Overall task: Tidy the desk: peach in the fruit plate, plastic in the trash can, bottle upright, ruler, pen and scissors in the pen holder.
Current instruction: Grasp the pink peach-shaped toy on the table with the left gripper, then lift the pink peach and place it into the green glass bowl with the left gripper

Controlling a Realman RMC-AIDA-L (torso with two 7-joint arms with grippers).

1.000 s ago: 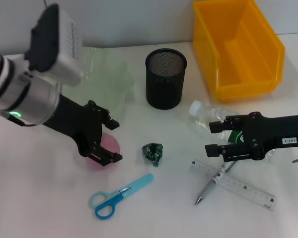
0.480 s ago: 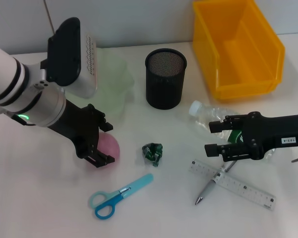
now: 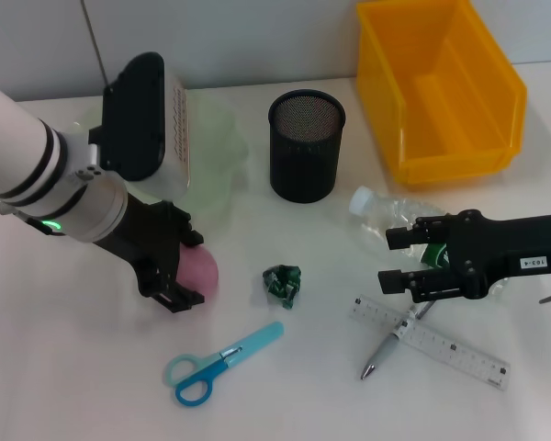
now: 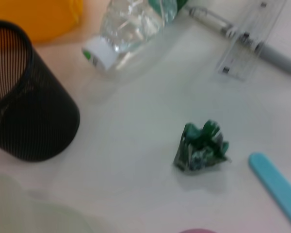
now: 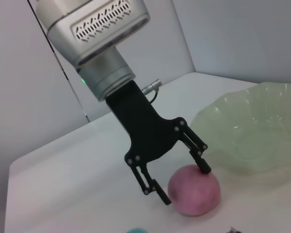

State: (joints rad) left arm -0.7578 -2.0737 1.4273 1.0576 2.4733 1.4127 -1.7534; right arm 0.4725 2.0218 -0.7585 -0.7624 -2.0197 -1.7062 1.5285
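Note:
The pink peach (image 3: 204,268) lies on the desk in front of the green fruit plate (image 3: 216,156). My left gripper (image 3: 192,269) is down over it, open, one finger on each side; the right wrist view shows the fingertips (image 5: 205,168) close against the peach (image 5: 196,191). The crumpled green plastic (image 3: 283,283) lies mid-desk. The clear bottle (image 3: 378,213) lies on its side, with my open right gripper (image 3: 396,257) over its body. Ruler (image 3: 432,342), pen (image 3: 387,349) and blue scissors (image 3: 216,367) lie near the front. The black mesh pen holder (image 3: 306,147) stands at the back.
The yellow trash can (image 3: 441,92) stands at the back right. The left wrist view shows the pen holder (image 4: 24,107), the bottle's cap end (image 4: 99,51), the plastic (image 4: 201,148), the pen (image 4: 247,39) and ruler (image 4: 245,58) crossing, and a scissors blade cover (image 4: 276,184).
My left wrist has turned and the arm has shifted slightly left, so the gripper now sits closer around the peach. The right arm has not moved.

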